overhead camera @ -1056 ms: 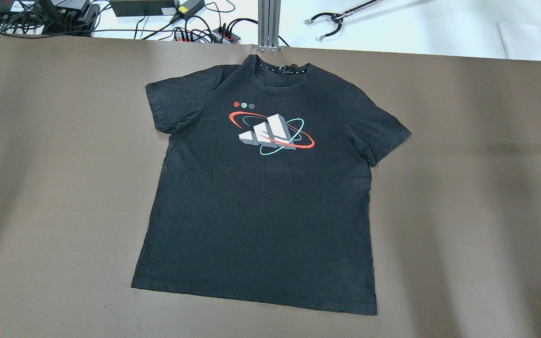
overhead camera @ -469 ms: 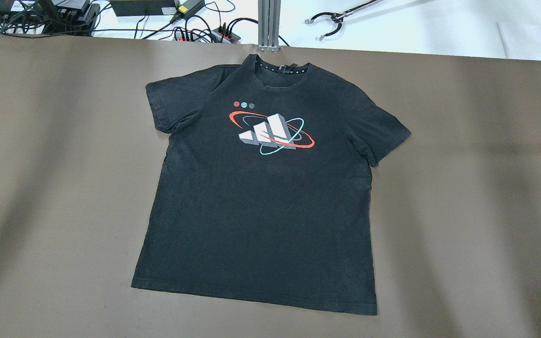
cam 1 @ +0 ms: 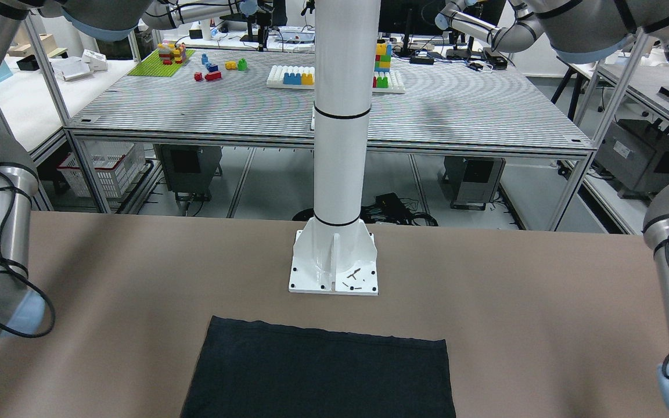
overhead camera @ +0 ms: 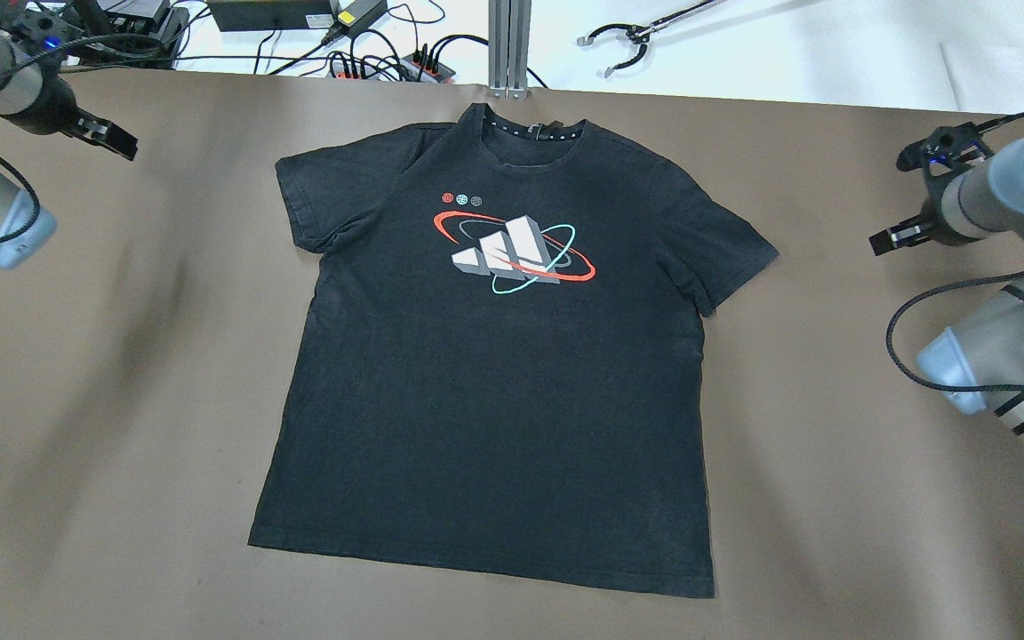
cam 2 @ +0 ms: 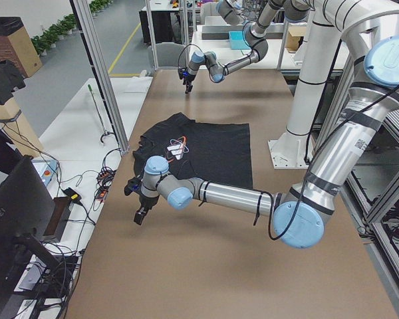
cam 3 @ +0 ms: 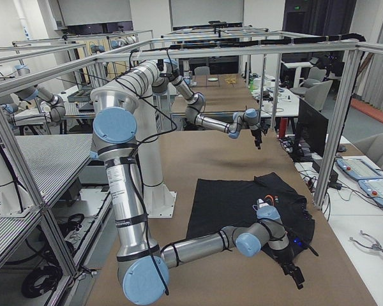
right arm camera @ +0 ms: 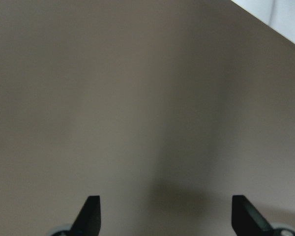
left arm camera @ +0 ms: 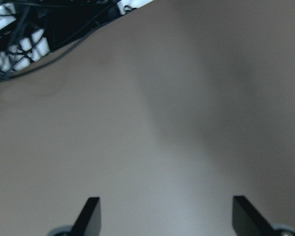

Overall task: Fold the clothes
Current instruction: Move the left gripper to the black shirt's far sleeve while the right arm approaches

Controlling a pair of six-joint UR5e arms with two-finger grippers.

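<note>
The shirt (overhead camera: pixel 494 373) lies flat on the table (overhead camera: pixel 121 400), hem near the pillar (cam 1: pixel 340 145), collar away from it. Probably light and limp; pinch sleeve or shoulder edges. The left gripper (overhead camera: pixel 112 140) and right gripper (overhead camera: pixel 887 238) hover wide of the pillar either side, jaws apart, empty.

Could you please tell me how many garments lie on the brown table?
1. A black fabric T-shirt with a printed logo lies flat in the middle of the brown table; none seems hidden.

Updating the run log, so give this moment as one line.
black T-shirt: flat, print up, unfolded | left gripper: open, empty, clear of shirt | right gripper: open, empty, clear of shirt
</note>
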